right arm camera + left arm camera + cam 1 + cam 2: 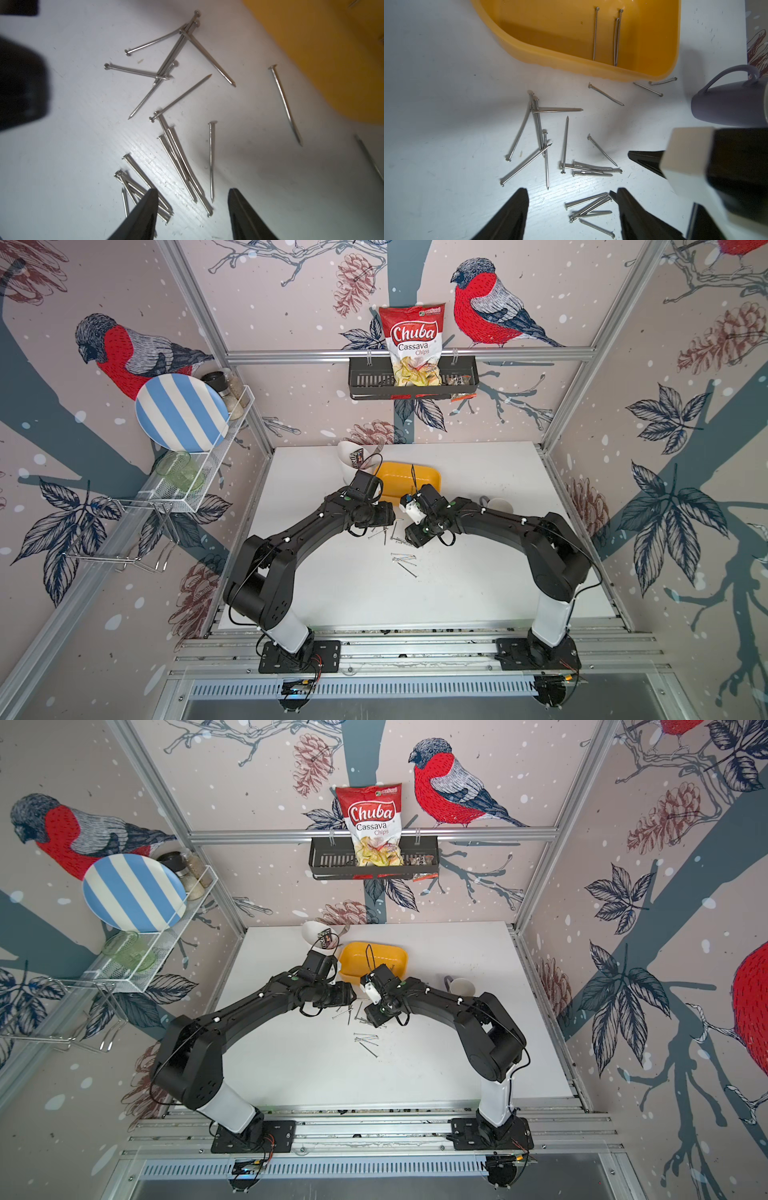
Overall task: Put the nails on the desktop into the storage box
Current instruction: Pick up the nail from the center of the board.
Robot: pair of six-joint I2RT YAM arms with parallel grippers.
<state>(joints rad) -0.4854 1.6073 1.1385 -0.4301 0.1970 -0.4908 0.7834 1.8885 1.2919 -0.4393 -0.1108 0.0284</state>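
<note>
Nails (565, 143): mostly loose on bench (446, 116), near side of storage box (571, 60); three inside.
Left fingers (512, 216): wide, empty.
Right fingers (143, 216): apart, empty.
Risk: I fear arms colliding over one pile; crossed nails scattering.

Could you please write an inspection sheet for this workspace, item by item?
Surface: white desktop, faint scuffs.
Job's things: three nails inside the yellow storage box; many loose nails beside it on the desktop.
Clutter: mug; white cup.
Grippers: left gripper and right gripper both open, empty, above the loose nails.
Cables: black cable loops at each wrist.
Surroundings: chips bag in black basket; striped plate on wire rack.
</note>
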